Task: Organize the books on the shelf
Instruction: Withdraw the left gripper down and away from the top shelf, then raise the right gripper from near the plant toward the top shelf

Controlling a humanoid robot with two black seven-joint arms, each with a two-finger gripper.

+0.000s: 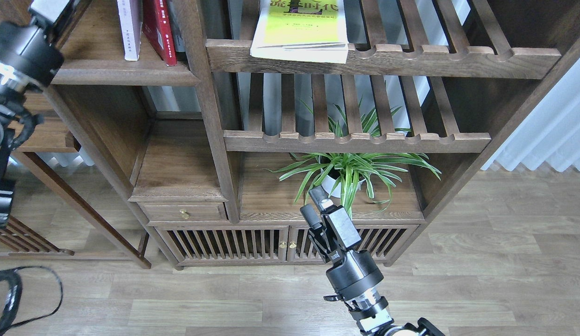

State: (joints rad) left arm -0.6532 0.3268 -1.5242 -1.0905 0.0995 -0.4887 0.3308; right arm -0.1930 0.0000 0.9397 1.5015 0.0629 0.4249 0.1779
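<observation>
At the top left, a pale lavender-white book (129, 29) stands upright on the dark-brown shelf (126, 77), and a red book (158, 31) leans beside it. A yellow-green book (299, 29) lies flat on the upper slatted rack, its white edge over the notched front rail. My left arm reaches up along the shelf's left end; its gripper (51, 8) is cut off by the top edge, so its fingers are hidden. My right gripper (314, 207) is low in front of the cabinet, open, with nothing between its fingers.
A potted spider plant (348, 172) stands on the cabinet top just behind my right gripper. A second slatted rack (355, 141) spans above the plant. A small drawer (183, 213) and slatted doors sit below. White curtains hang at the right.
</observation>
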